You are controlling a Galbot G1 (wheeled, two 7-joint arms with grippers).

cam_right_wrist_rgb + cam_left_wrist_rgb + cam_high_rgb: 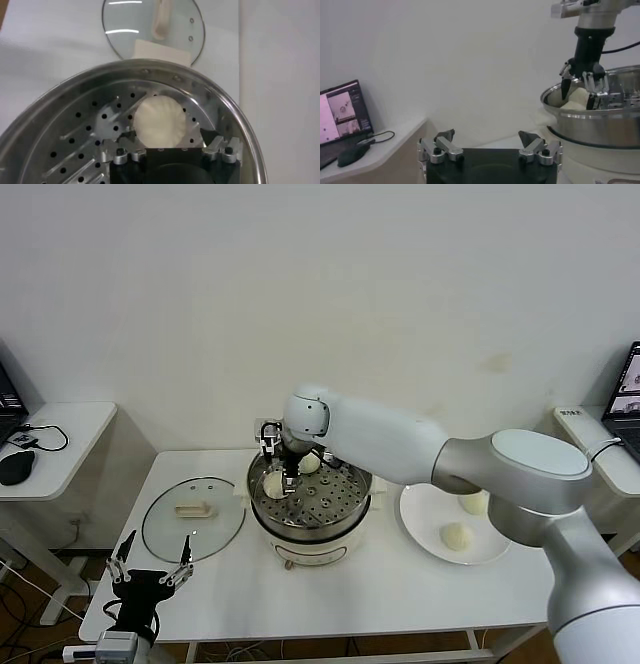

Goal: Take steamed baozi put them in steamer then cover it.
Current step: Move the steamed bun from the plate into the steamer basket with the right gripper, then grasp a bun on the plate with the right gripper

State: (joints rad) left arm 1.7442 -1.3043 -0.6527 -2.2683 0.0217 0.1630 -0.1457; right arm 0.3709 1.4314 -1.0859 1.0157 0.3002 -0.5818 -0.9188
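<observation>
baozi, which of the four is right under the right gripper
The small round cream-white bun on the shiny steel steamer's perforated tray, between the open right gripper's fingers. Another bun lies farther back; two remain on the flat white plate.

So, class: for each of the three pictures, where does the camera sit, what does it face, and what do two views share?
Head view: high, facing down at the table; right arm over the steamer.
Left wrist view: low by the left gripper, facing the steamer side-on.
Right wrist view: above the right gripper, facing down on a baozi.
Shared: steamer, that baozi.
</observation>
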